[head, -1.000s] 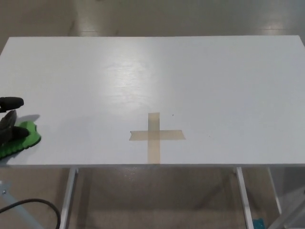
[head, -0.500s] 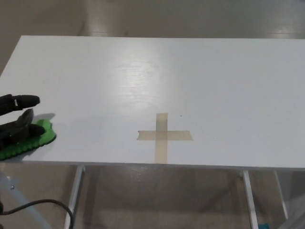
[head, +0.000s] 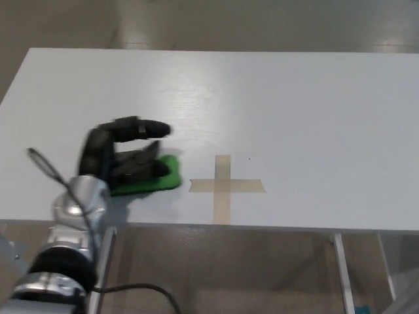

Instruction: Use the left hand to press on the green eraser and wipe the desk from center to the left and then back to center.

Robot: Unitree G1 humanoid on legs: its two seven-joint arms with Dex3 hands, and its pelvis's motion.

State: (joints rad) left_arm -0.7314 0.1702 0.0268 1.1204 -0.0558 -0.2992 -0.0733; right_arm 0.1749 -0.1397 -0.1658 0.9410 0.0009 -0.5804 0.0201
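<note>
Where the picture's lower left corner cuts it off, the robot's silver metal forearm [head: 72, 242] rises from below the desk edge, blurred, with a thin black cable [head: 46, 167] looping off its wrist and another dark cable [head: 141, 291] trailing near the floor. Beneath the desk front, pale metal legs [head: 340, 271] show only in part, and the floor behind them is dim and hard to read. On the near part of the flat white rectangular desk [head: 294, 98], the black left hand [head: 121, 157] lies pressed on the flat green eraser [head: 160, 178], its two thick fingers [head: 141, 167] laid flat across the top and its thumb [head: 141, 127] held out above, apart from them; much of the eraser is hidden under the hand, and only its right end and front edge show. Just to the right of the eraser, near but not touching, sits a tan tape cross [head: 224, 186] stuck to the desk. Farther back the white surface carries a soft glare, and beyond its far edge lies beige floor [head: 229, 23].
</note>
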